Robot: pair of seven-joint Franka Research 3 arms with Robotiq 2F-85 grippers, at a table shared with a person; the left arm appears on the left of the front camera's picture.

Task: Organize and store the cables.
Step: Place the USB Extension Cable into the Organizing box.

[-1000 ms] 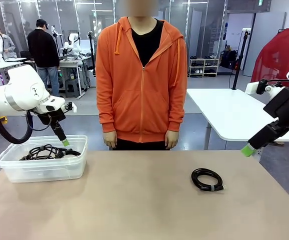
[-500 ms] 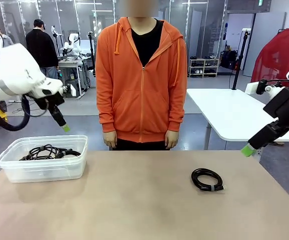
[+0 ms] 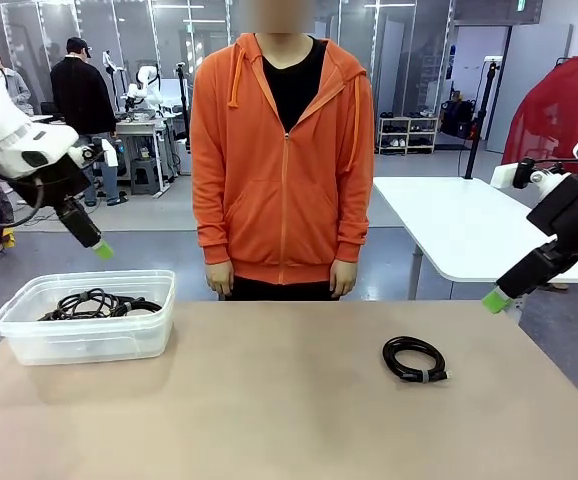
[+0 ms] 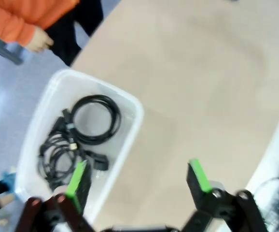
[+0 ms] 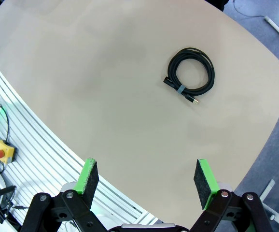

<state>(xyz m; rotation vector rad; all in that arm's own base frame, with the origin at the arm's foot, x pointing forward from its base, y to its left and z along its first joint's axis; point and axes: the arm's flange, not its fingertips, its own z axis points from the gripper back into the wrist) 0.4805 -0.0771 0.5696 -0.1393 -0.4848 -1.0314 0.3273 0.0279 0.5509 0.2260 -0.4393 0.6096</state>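
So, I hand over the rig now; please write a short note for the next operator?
Left gripper: open, empty, raised above the bin.
Right gripper: open, empty, raised at the table's right side.
Done: several cables lie in the bin at the table's left.
Left: one coiled cable, tied with a band, lies on the table right of centre and has to go into the bin.
The person stands at the far side, hands down.

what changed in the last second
The left gripper rose from just above the bin and pulled back toward the robot's left, open and empty. The cables in the bin, the coiled cable on the table, the open right gripper and the person stayed put.
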